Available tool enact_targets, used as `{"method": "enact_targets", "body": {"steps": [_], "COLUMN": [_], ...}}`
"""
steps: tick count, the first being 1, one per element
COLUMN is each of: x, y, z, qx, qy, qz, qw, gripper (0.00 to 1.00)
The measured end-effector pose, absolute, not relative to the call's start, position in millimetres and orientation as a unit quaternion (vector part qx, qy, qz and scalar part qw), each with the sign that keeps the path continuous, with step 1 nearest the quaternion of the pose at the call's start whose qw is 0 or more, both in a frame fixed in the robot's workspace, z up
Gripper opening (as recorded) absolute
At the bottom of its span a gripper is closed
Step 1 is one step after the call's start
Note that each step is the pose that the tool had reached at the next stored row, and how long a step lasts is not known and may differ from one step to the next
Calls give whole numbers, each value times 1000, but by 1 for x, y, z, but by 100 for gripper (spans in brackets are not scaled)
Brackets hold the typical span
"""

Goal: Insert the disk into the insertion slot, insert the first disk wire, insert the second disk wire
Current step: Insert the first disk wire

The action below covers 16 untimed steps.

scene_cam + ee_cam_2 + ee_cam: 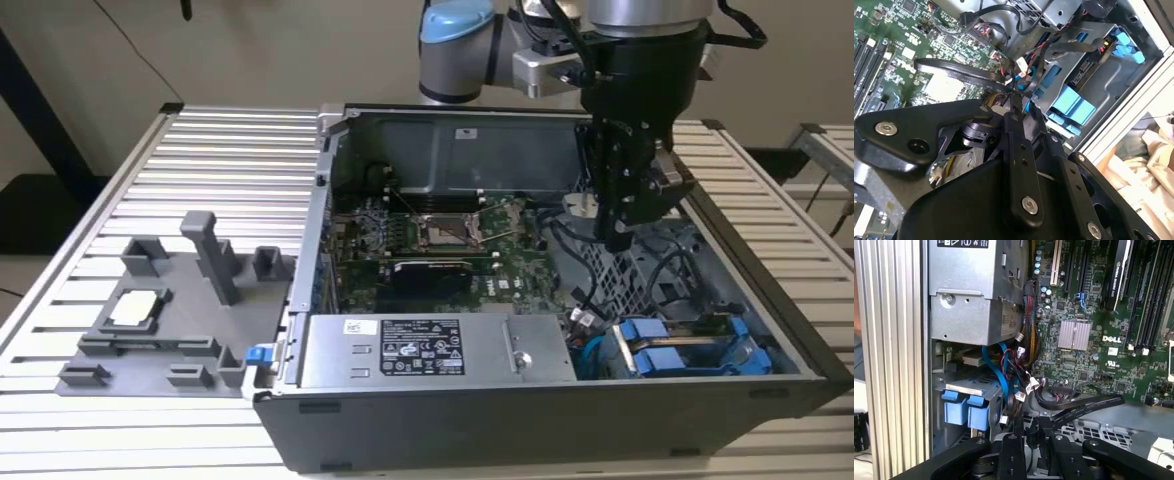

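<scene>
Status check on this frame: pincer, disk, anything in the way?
Pincer above the open case, over the loose wires. Disk in the insertion slot, blue handles showing. Black flat cable crossing just ahead of the pincer.

Mostly bare metal and dark plastic before you.
Your table (214, 150) is ribbed aluminium with a satin finish, and the computer case (534, 420) is matt dark-grey metal. The power supply (427, 350) and the insertion slot (974, 389) are plain grey sheet metal, smooth and a little dull. The disk (687, 352) shows you a carrier of smooth bright blue plastic. The gripper (621, 240) is matt black with shiny metal screws. The flat cable (1084, 407) is black and slightly glossy. The fixture (160, 330) looks like matt grey plastic.
</scene>
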<state>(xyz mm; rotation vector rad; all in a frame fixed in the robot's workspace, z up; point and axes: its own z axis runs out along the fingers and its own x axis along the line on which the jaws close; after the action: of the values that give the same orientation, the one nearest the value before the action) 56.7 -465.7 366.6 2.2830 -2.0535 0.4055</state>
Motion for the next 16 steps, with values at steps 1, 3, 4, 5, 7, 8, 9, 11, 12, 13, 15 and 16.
{"method": "enact_targets", "body": {"steps": [1,3,4,5,7,8,9,11,12,13,15,16], "x": [57,57,57,57,57,57,57,57,57,57,57,57], "y": [-466,-466,-466,-466,-466,-466,-466,-466,-466,-466,-466,-466], "z": [367,367,367,367,367,367,367,367,366,367,367,367], "qx": [737,737,737,737,737,737,737,737,737,737,737,737], "qy": [-663,-663,-663,-663,-663,-663,-663,-663,-663,-663,-663,-663], "qz": [131,131,131,131,131,131,131,131,131,131,131,131], "qw": [22,22,22,22,22,22,22,22,22,23,23,23], "gripper": [27,27,27,25,25,17,17,17,17,16,16,16]}}
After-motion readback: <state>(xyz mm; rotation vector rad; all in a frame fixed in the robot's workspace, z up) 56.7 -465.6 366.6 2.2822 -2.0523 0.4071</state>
